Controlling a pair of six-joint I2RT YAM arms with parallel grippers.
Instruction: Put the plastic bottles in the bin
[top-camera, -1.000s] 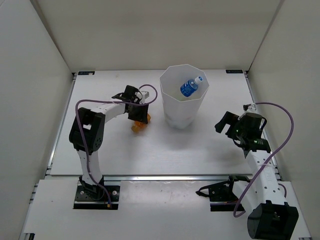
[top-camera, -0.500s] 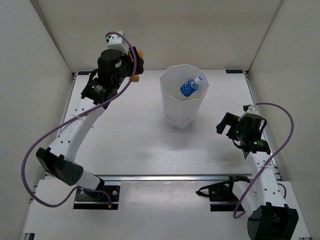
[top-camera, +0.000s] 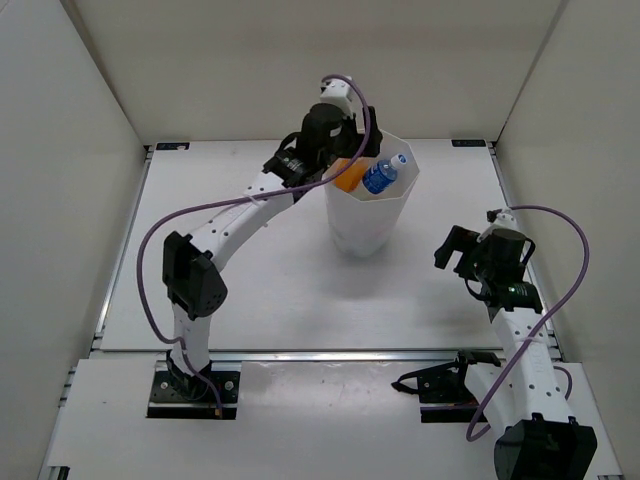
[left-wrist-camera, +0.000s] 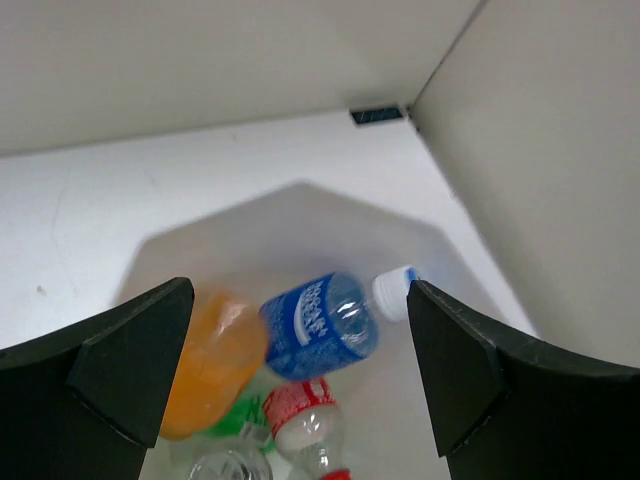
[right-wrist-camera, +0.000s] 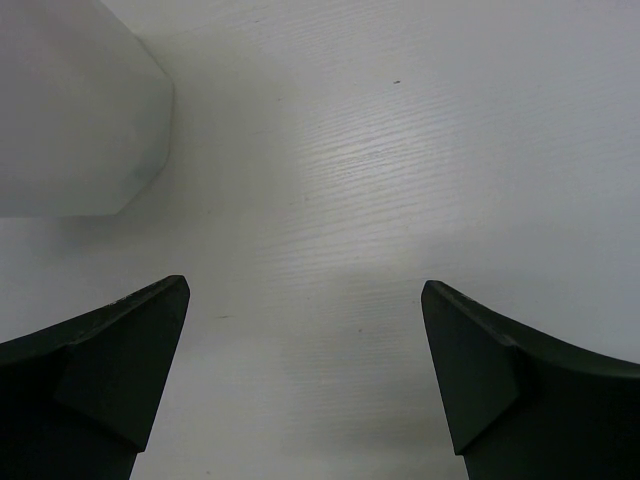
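As left hand gapes, orange bottle beneath

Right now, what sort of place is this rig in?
Probably a lab test cell, not a home or factory floor: blank white walls box in a white table, two robot arms are bolted at its near edge, and the props in view are a bin holding drink bottles.
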